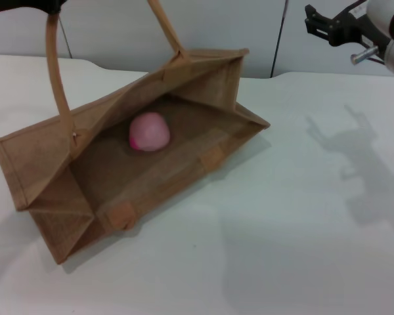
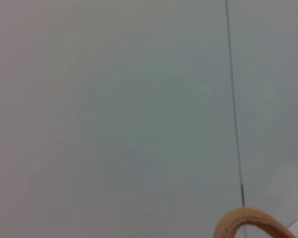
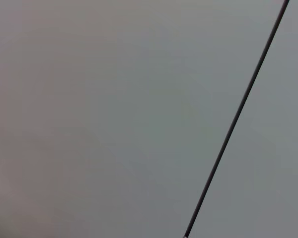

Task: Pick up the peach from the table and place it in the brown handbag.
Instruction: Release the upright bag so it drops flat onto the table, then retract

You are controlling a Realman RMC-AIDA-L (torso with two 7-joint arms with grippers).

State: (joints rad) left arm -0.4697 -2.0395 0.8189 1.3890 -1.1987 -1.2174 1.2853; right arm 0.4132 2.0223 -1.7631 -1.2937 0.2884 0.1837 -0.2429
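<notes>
The brown handbag lies open on the white table, its mouth facing the front. The pale-pink peach rests inside it on the bag's inner wall. One loop handle rises straight to the picture's top left corner, where my left gripper holds it up; only a dark edge of that gripper shows. The same handle arcs into the left wrist view. My right gripper hangs open and empty high at the top right, well away from the bag.
A pale wall with a dark vertical seam stands behind the table. The right gripper's shadow falls on bare tabletop to the right of the bag. The right wrist view shows only wall and a seam.
</notes>
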